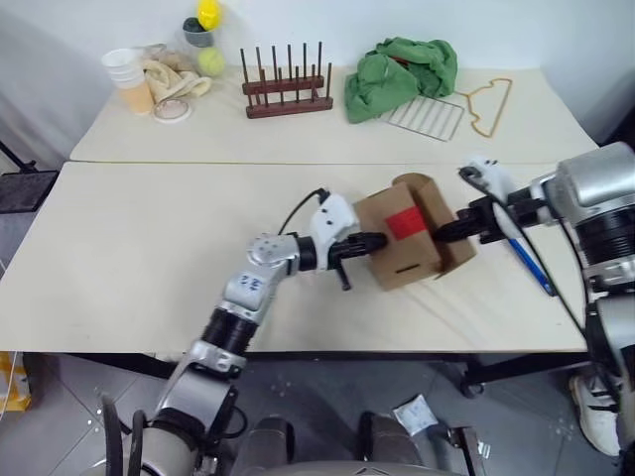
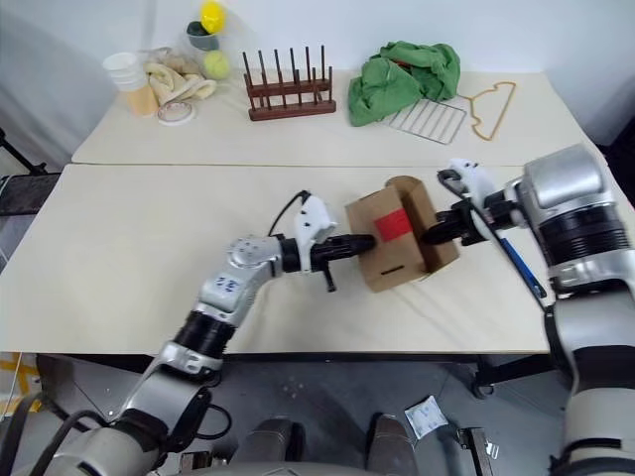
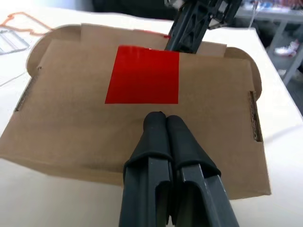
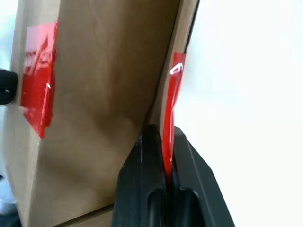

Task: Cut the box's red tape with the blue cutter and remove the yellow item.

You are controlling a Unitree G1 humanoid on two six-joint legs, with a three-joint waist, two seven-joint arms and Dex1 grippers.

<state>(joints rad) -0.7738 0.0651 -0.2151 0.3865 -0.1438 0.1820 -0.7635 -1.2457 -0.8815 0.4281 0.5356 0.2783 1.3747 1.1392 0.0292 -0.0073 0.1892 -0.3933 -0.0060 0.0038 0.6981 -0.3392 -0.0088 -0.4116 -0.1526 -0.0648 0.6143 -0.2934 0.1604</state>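
Across the pale surface [image 1: 149,268] my closed left hand [image 1: 369,244] braces the tipped box [image 1: 412,233] while my right hand [image 1: 448,232] pinches a red tape [image 4: 171,118] strip on its flap; blue cutter [image 1: 532,266] lies beside, yellow item at the back, so removal remains.

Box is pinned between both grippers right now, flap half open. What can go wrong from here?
1. The right gripper is shut on a strip of red tape at the flap edge; pulling may tear the tape off, or drag the box instead of opening it.
2. The left gripper only presses the box side with shut fingers, so the box could slide or tip.
3. The blue cutter lies beside the right arm near the table edge; a swing could knock it off.
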